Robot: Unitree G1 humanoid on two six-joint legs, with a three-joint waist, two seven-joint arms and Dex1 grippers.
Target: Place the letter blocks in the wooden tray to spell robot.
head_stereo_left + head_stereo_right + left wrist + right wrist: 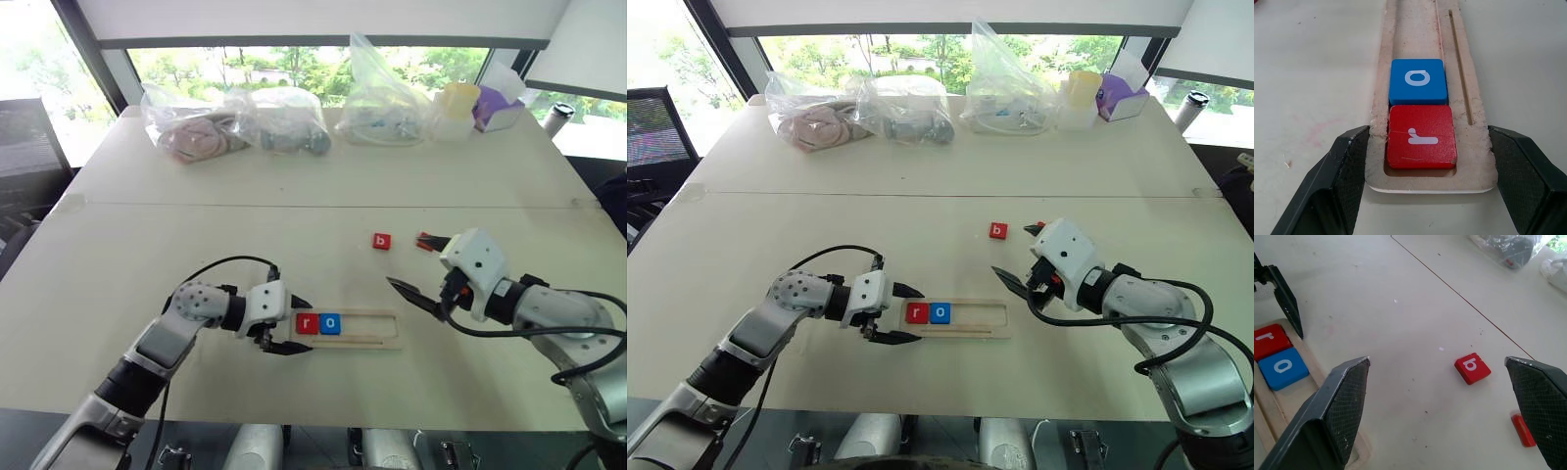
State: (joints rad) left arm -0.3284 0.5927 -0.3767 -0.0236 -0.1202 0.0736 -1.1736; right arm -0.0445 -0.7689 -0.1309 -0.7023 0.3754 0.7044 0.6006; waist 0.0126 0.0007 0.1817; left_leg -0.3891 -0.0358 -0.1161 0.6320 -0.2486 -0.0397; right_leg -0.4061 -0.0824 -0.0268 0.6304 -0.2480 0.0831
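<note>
The wooden tray [372, 343] lies near the table's front edge. A red r block [307, 323] and a blue o block [330, 323] sit side by side at the tray's left end. My left gripper [297, 325] straddles that end, its fingers [1347, 161] pressed against the tray's two long sides. A red b block [382, 241] lies flat on the table beyond the tray. Another red block [1523, 430] rests just right of it, partly behind my right gripper [405, 259]. That gripper hovers open above the table with nothing between its fingers.
Several clear plastic bags [284, 117] of items line the table's far side, with a yellow cup [458, 103] and a purple box [498, 108] at the far right. A seam [294, 206] crosses the table's width.
</note>
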